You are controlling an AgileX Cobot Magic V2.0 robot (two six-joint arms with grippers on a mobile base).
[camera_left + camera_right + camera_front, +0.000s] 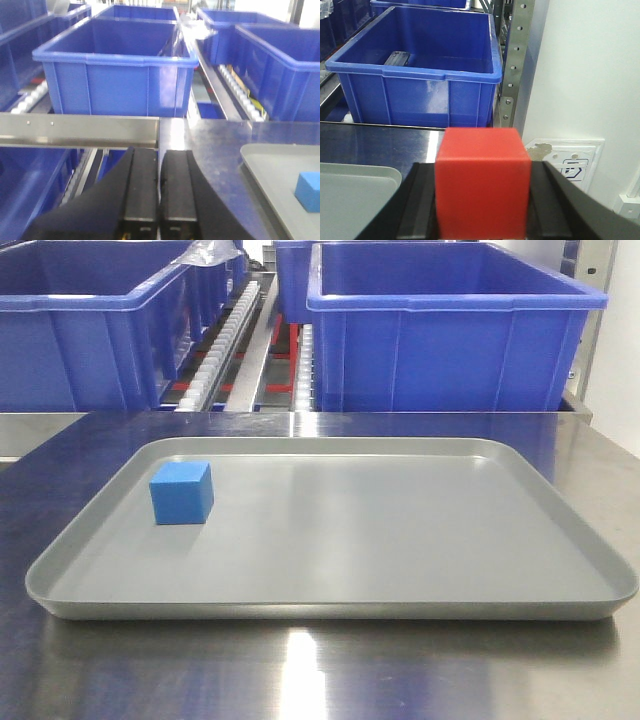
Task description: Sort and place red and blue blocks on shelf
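Surface: shiny steel desk [300, 670], with blue reflections along its far edge. A shallow grey tray [330, 612] sits on it, its far rim near the desk's far edge.

Room: behind the desk you see the shelf [228, 345], white roller rails carrying large blue bins [450, 340]. To the right stand a perforated steel upright [516, 60] and a white wall [590, 70] with a white wall plate [567, 160]. The plate's marking is too small to read.

Blue block [181, 493]: resting on the tray toward its far left corner, clear of the rim.

Red block [481, 180]: pinched between your right fingers [415, 205], with a tray corner showing at lower left.

Left fingers [142, 185]: pressed together with nothing between them, near the desk's far left corner.
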